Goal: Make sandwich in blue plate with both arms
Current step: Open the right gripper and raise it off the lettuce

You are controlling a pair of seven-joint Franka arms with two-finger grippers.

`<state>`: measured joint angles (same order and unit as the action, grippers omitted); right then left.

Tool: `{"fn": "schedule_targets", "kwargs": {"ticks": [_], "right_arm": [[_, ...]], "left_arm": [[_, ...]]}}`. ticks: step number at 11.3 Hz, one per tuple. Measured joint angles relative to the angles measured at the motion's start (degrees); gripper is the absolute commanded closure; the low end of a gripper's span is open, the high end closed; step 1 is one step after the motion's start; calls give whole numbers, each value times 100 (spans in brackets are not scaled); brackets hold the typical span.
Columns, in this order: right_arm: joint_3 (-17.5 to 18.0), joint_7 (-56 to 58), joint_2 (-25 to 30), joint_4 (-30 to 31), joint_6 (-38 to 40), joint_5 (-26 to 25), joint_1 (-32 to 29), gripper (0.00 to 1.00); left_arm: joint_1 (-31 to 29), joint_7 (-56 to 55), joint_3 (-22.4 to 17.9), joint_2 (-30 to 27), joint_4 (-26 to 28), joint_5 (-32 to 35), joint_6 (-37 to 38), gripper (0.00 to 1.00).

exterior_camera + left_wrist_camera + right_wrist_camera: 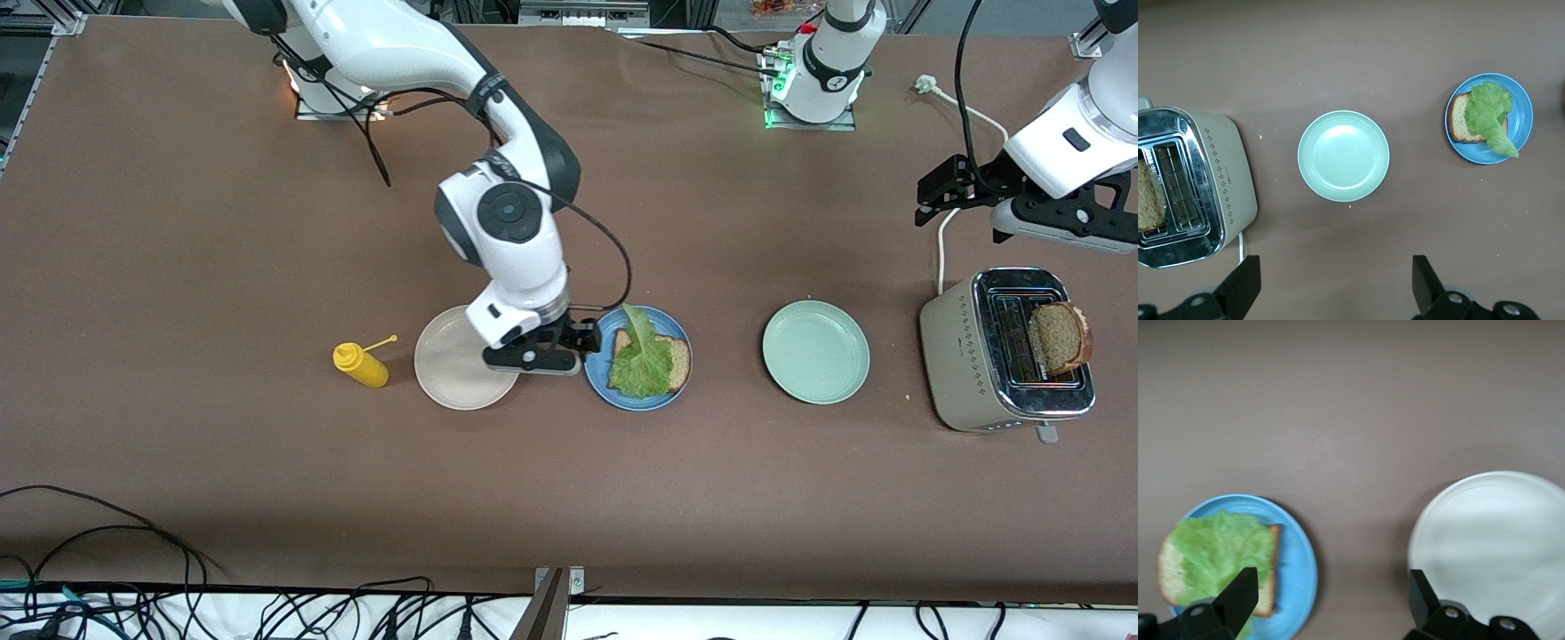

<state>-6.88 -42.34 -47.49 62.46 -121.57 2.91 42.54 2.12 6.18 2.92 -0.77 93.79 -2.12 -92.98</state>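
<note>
The second bread slice [1060,338] stands in the toaster [1005,351] at five o'clock below the open left hand [965,200], while the open right hand [569,342] moves beside the blue plate [662,396].

Along the table [178,267], the wide bare strip toward the front edge is unobstructed, while the middle row is occupied by yellow bottle [361,364], beige plate [453,369], blue plate [662,391], green plate [815,352] and toaster [965,356], with the right gripper [582,342] above the space between beige and blue plates.
</note>
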Motion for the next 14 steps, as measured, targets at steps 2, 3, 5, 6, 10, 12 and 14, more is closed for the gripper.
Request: {"fn": "schedule_targets", "kwargs": {"ticks": [2,3,5,6,10,12,14], "right_arm": [[-1,841,447,415,298,14,-293,0],[58,1281,686,650,396,19,-499,0],[312,2104,1166,1093,647,24,-1044,0],[434,2459,1355,1224,824,25,-1303,0],[853,4205,1806,1378,1527,26,-2419,0],[1037,4886,1919,1392,1741,27,-2873,0],[1073,5475,2039,1408,1895,27,-3112,0]], "left_arm": [[1,0,2,0,0,0,0,0],[1,0,1,0,0,0,0,0],[1,0,3,0,0,0,1,0],[1,0,3,0,0,0,2,0],[0,0,-1,2,0,-1,26,0],[0,0,-1,2,0,-1,30,0],[0,0,-3,3,0,-1,33,0]]}}
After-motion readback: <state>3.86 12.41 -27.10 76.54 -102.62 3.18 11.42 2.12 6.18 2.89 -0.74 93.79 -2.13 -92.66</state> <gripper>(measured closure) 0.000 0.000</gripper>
